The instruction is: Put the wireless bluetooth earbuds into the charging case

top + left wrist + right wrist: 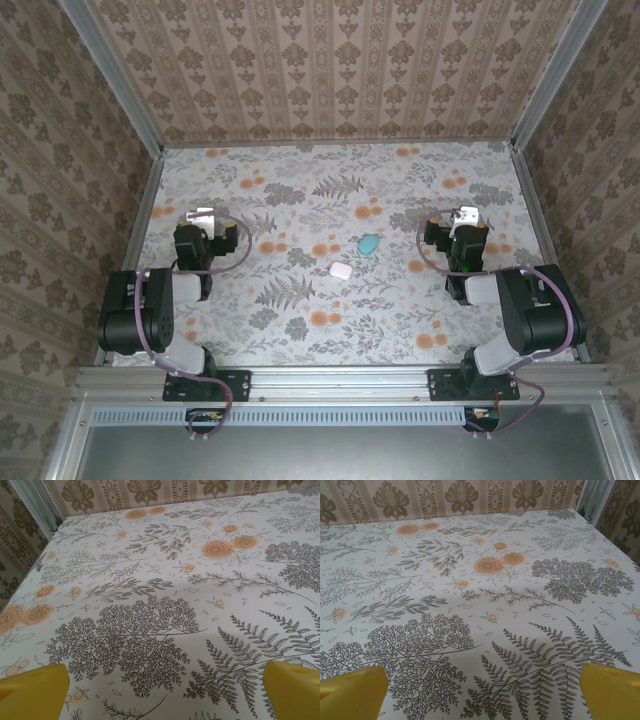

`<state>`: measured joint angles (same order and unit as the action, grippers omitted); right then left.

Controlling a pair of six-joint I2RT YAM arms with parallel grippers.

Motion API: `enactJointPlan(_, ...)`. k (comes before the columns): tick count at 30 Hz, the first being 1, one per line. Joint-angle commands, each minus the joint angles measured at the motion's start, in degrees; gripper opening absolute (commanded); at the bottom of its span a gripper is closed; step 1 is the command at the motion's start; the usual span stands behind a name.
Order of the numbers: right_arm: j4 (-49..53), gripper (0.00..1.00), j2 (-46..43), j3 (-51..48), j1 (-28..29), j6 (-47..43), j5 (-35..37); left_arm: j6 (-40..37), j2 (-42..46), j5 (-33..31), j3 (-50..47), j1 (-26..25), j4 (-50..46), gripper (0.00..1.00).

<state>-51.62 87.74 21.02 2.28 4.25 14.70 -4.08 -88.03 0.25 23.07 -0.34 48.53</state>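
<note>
Two pebble-like charging cases lie shut near the middle of the floral table: a teal case (370,243) and, just in front and left of it, a white case (341,270). The earbuds are hidden or too small to make out. My left gripper (203,216) hovers at the table's left side, well left of both cases. My right gripper (466,217) hovers at the right side, right of the teal case. In the wrist views both the left gripper (167,692) and the right gripper (484,692) stand open, their yellow fingertips (35,690) (612,690) wide apart over bare patterned cloth.
The flower-and-fern tablecloth (330,330) is boxed in by wallpapered walls at the back and both sides, with metal corner posts (115,80) (560,70). Both arm bases sit on the metal rail (340,382) at the near edge.
</note>
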Motion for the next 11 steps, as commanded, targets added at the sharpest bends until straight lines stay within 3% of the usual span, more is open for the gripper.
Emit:
enactJointPlan(1,-0.3,1.0,-0.1,0.8,0.2,0.0,-0.2,1.1,0.2,0.8,0.5,0.0,-0.7,1.0)
enactJointPlan(11,0.2,1.0,0.1,1.2,0.5,-0.7,-0.9,1.1,0.1,0.8,0.5,0.0,-0.7,1.0)
